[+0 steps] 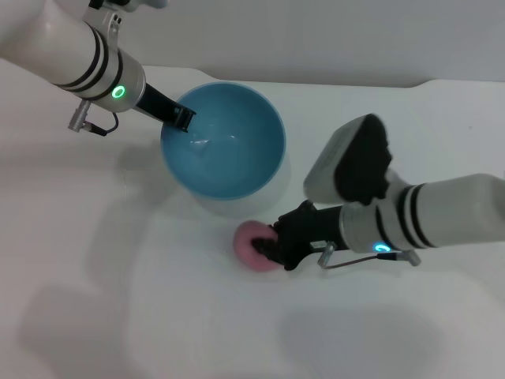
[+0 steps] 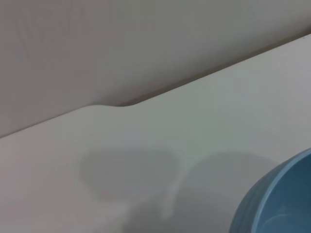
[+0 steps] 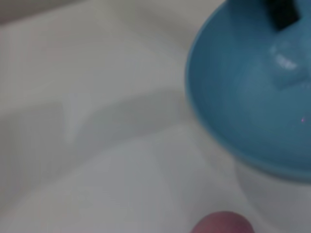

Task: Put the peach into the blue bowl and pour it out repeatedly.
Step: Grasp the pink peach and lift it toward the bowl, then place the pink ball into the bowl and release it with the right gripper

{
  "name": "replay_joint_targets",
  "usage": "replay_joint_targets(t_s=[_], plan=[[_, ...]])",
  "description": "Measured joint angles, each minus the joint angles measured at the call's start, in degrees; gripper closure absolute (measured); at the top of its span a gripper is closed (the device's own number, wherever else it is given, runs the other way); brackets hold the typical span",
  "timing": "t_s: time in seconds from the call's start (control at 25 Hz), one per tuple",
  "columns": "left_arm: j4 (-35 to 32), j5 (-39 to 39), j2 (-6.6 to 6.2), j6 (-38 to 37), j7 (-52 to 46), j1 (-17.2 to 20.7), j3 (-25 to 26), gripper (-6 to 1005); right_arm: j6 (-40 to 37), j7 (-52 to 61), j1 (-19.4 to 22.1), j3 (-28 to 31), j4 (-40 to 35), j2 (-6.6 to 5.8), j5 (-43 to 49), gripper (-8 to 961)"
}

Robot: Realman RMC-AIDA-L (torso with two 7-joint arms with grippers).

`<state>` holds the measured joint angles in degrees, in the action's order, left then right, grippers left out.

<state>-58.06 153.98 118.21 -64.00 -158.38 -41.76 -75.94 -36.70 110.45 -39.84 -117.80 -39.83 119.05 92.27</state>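
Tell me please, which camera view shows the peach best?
The head view. There the peach shows almost whole on the table, near the blue bowl, with the right gripper around it. The right wrist view shows only a pink sliver at the picture's edge. The left wrist view shows no peach.

One peach (image 1: 252,243) shows in the head view, at about six o'clock from the bowl, just below it on the white table (image 1: 95,300). One blue bowl (image 1: 223,140) stands there, and nothing lies inside it. Two grippers are in view: the left gripper (image 1: 181,118) at the bowl's ten o'clock rim, and the right gripper (image 1: 272,246) at the peach's three o'clock side. One table bears them all.
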Motion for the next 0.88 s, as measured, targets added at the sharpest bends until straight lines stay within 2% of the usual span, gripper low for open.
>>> replay_joint_targets(t_s=[0.12,0.28,0.44,0.48,0.52,0.76,0.88], plan=[[0.02,-0.37,-0.06,0.33,0.32,0.06,-0.02,999,-5.65,-3.28,3.33,7.54,-2.08,-0.42,0.31,719],[0.43,-0.64,-0.03,1.71,0.5,0.02,-0.29,999,-18.31,-11.68,7.19,21.6,-2.41,-0.49,0.4,747],[0.46,-0.97,0.03,2.11,0.07,-0.03,-1.09,999,-28.43,-14.64,10.31,34.04,-3.37,-0.48,3.67,780],[0.54,-1.59,0.06,2.3,0.01,-0.04,-1.54,1000,-33.48,-15.19,11.8,40.15,-4.89,-0.49,6.85,787],[0.54,-1.59,0.06,2.3,0.01,-0.04,-1.54,1000,-33.48,-15.19,11.8,40.15,-4.89,-0.49,6.85,795],[4.25,-2.99,0.14,2.33,-0.03,-1.17,-5.56,999,-52.17,-19.62,14.24,55.76,-8.39,-0.55,9.84,845],[5.53,-4.03,0.2,1.68,-0.36,-1.88,-6.92,1000,-56.62,-20.63,14.49,59.48,-10.64,-0.52,9.37,883]])
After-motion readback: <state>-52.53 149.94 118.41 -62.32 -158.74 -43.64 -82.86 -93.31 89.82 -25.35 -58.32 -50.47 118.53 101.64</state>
